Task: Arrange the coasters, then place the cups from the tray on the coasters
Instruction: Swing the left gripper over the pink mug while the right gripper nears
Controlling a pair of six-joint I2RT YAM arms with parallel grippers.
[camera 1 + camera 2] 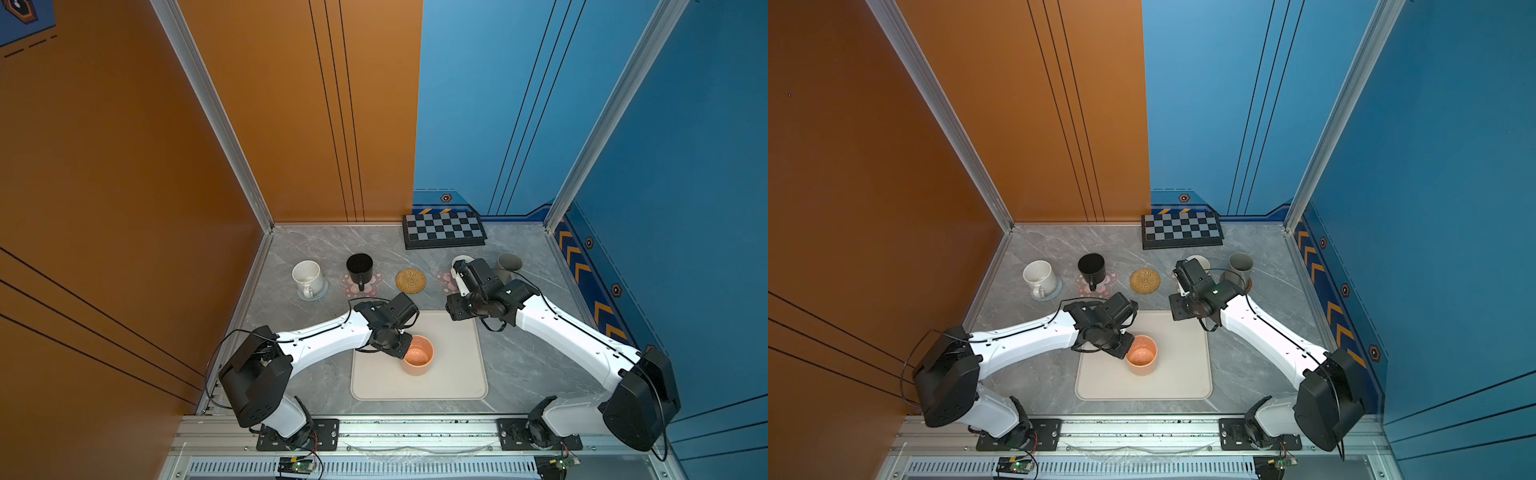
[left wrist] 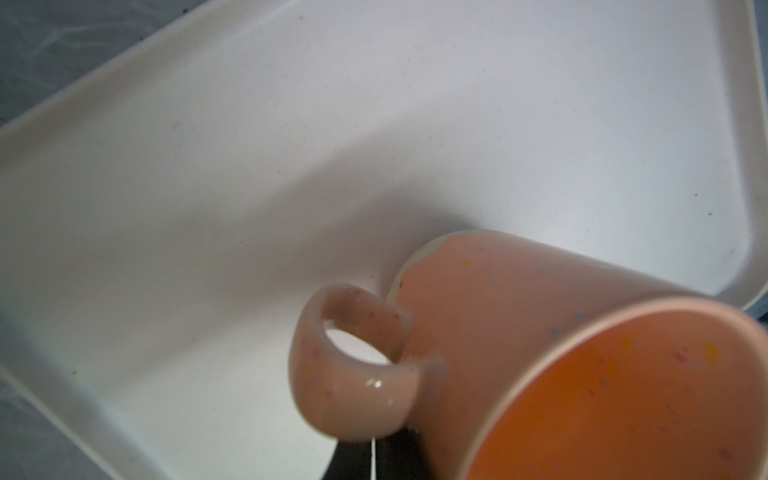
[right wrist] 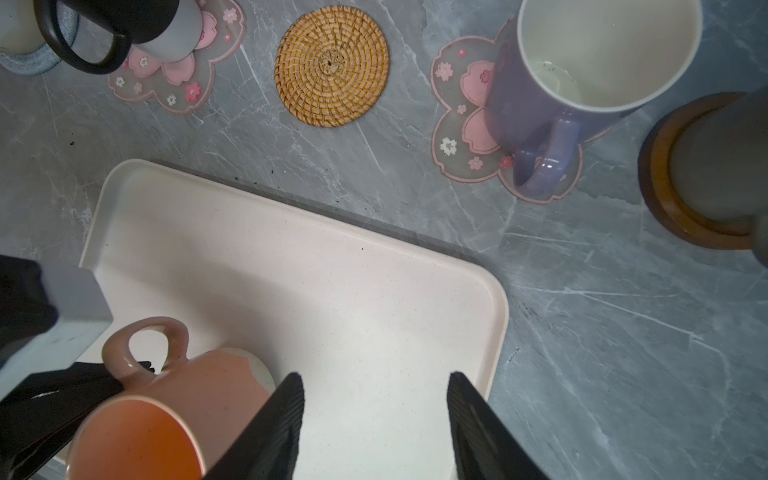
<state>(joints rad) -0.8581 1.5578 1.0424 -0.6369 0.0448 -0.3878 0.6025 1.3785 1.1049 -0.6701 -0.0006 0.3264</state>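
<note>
While the left fingers (image 3: 75, 384) are shut beside the peach cup's handle at mid-tray (image 1: 457, 374), the bare straw coaster (image 1: 410, 281) lies straight beyond the tray's far rim, between the black cup (image 1: 359, 266) and the lavender cup (image 3: 582, 83); the left arm looks better placed; the right fingers (image 3: 282, 424) hang spread, empty.

A peach-orange mug (image 1: 417, 357) stands on the cream-white rectangular tray (image 1: 457, 374). Beyond it, in a row: speckled white mug (image 1: 307, 274) on grey-blue knitted coaster (image 1: 322, 292), black mug (image 1: 359, 268) on pink flower coaster (image 1: 376, 281), bare woven straw coaster (image 1: 410, 281), lavender mug (image 3: 519, 108) on second pink flower coaster (image 3: 457, 124), grey mug (image 1: 510, 262) on brown wooden coaster (image 3: 660, 170).
</note>
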